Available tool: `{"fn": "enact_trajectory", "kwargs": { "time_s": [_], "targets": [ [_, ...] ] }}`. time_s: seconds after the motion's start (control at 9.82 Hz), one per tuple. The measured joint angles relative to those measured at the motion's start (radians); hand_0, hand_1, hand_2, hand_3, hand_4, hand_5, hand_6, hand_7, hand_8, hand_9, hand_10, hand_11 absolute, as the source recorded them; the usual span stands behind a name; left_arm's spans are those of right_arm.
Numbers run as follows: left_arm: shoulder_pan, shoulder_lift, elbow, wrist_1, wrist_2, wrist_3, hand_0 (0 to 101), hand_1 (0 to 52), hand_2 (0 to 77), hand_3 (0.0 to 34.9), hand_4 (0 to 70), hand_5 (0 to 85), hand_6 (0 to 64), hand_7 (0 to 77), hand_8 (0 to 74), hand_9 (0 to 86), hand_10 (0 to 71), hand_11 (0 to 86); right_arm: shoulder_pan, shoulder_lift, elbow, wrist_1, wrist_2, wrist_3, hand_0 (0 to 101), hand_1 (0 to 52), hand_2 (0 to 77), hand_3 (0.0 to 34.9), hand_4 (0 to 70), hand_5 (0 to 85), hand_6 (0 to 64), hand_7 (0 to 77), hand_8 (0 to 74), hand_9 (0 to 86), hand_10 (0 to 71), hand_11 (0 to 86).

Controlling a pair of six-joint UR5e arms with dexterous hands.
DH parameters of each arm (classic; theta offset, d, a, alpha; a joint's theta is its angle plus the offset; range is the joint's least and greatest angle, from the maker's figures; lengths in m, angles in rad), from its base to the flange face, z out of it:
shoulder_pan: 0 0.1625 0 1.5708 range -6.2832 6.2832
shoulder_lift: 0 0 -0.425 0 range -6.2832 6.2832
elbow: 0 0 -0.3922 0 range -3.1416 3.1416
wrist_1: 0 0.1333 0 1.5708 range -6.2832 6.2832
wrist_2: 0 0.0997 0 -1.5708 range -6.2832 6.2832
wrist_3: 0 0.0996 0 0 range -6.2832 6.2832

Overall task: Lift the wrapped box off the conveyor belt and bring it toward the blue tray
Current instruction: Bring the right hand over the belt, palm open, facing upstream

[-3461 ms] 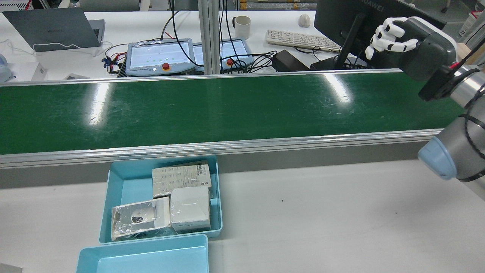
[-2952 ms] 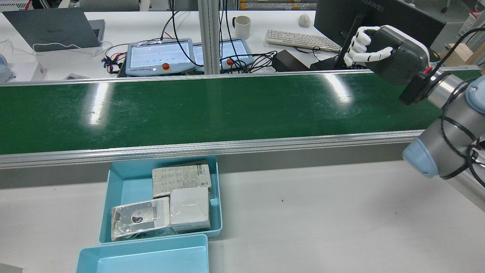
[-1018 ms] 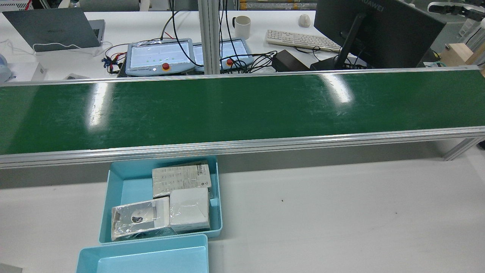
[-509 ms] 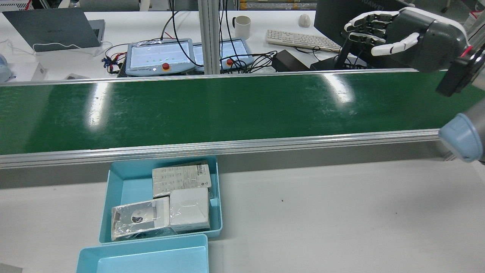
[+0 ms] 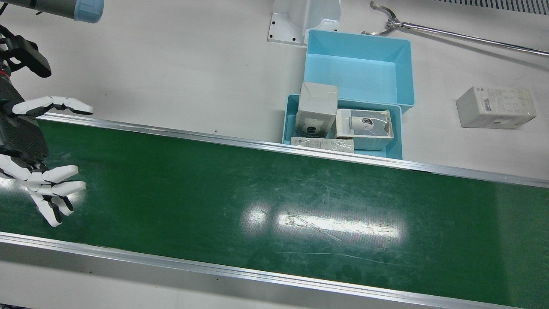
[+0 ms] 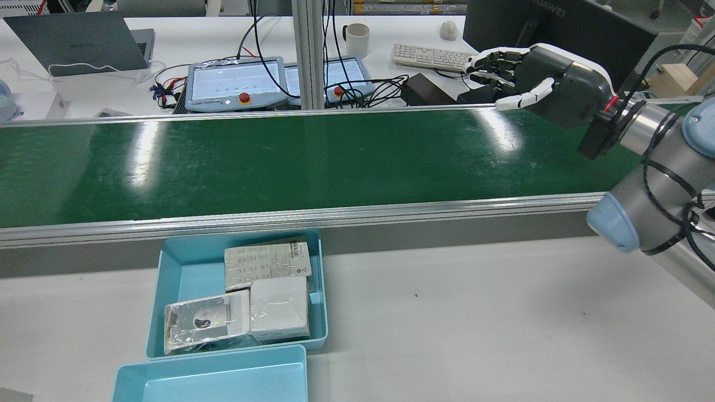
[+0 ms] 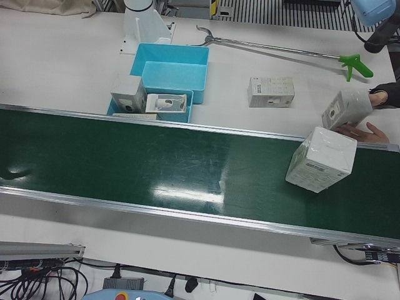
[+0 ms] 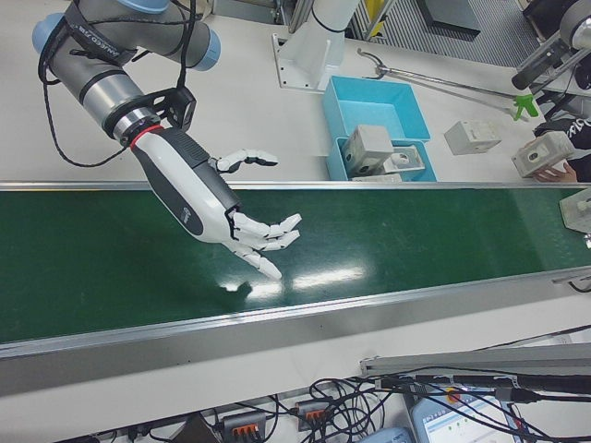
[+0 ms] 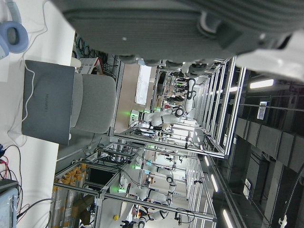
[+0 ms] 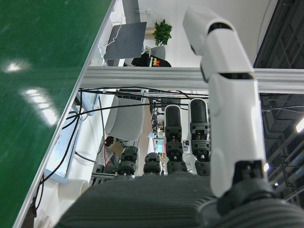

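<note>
Since half a second ago the right hand [image 6: 536, 84] has dropped lower and reached further along the belt [image 6: 313, 162], fingers spread and holding nothing. Seen from the left-front view, the box [image 7: 322, 159] lies on the belt at its far right end, well apart from that hand and beyond the tray [image 7: 169, 78]. The left hand is released, not clenched.

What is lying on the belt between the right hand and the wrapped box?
Nothing: in the right-front view, bare belt runs from the open right hand to the wrapped box at the far end.
</note>
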Motion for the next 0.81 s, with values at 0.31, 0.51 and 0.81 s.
{"fn": "enact_trajectory", "kwargs": {
  "time_s": [0.31,0.51,0.81],
  "targets": [
    [0.000,0.000,0.000,0.000,0.000,0.000,0,0.0,0.5,0.0,0.0,1.1,0.0,0.0,0.0,0.0,0.0,0.0,-0.009,-0.024,0.057,-0.002,0.077,0.004,49,16.4,19.6,1.1,20.7,27.3,8.7,23.5,3.3,8.2,4.9,7.6],
    [0.000,0.000,0.000,0.000,0.000,0.000,0,0.0,0.5,0.0,0.0,1.1,0.0,0.5,0.5,0.0,0.5,0.0,-0.042,-0.036,0.075,-0.038,0.164,-0.001,49,13.1,15.8,5.6,16.9,26.7,7.1,23.5,3.3,8.2,3.3,7.6],
    [0.000,0.000,0.000,0.000,0.000,0.000,0,0.0,0.5,0.0,0.0,1.1,0.5,0.0,0.0,0.0,0.5,0.0,-0.111,-0.046,0.077,-0.071,0.225,-0.003,47,14.2,19.1,12.6,13.6,28.9,6.5,25.1,3.3,7.1,0.0,1.6]
  ]
}}
